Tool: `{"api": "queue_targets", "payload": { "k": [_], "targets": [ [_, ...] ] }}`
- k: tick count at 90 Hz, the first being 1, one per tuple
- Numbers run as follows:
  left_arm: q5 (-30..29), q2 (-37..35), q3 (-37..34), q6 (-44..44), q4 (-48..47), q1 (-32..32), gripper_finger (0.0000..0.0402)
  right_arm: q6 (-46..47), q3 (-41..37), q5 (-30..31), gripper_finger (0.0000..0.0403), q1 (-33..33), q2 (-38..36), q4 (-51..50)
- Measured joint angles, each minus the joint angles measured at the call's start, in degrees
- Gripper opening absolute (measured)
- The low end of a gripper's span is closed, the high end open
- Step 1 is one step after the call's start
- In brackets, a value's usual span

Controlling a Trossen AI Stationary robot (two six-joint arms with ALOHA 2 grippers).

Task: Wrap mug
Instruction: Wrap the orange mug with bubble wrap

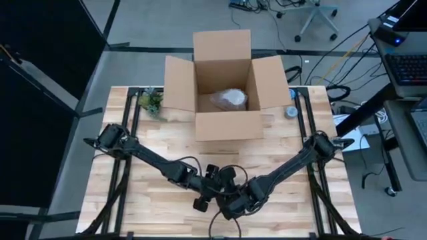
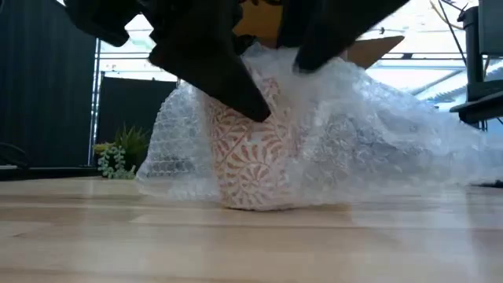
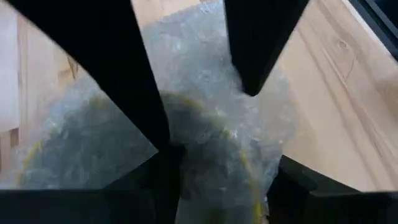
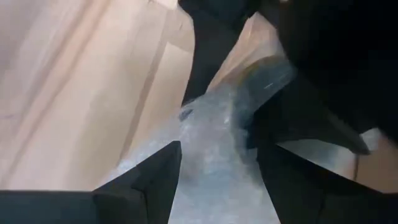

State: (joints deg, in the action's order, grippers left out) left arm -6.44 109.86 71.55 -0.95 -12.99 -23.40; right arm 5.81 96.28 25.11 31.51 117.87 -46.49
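A patterned mug [image 2: 253, 161] is shown standing upright on the worktop [image 2: 251, 244], well in front of the open cardboard box [image 1: 223, 87] and loosely draped in bubble wrap [image 2: 369, 149]; the mug is judged rigid, fairly heavy and breakable, the wrap light, limp and slippery, best taken by a free edge rather than through the mug. The left gripper [image 3: 205, 118] is held above the mug, fingers parted around a fold of wrap. The right gripper [image 4: 217, 168] is beside it, fingers open astride the wrap, nothing gripped.
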Motion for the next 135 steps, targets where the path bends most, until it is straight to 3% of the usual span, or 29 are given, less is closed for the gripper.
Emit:
{"api": "queue_targets", "payload": {
  "k": [54,66,81,109,135],
  "targets": [
    [-0.66,-2.78,0.32,-0.48,-2.19,-0.41,0.0162,3.84,0.20,-0.11,0.0200,0.17,3.14,1.65],
    [-1.31,-2.78,0.62,-0.40,-2.28,-0.36,0.0162,3.80,0.03,-0.49,0.0200,0.15,2.31,1.47],
    [-6.93,-3.17,0.96,-2.15,-4.43,-0.26,0.0162,3.56,-0.12,1.50,0.0200,0.07,0.99,1.58],
    [-7.32,-3.65,1.65,-1.40,-9.30,-0.15,0.0162,3.85,-0.21,1.44,0.0200,0.45,0.12,0.96],
    [-7.87,-3.76,1.68,-1.11,-10.45,-0.46,0.0162,4.05,-0.27,5.15,0.0200,0.85,-2.90,-0.87]
  ]
}}
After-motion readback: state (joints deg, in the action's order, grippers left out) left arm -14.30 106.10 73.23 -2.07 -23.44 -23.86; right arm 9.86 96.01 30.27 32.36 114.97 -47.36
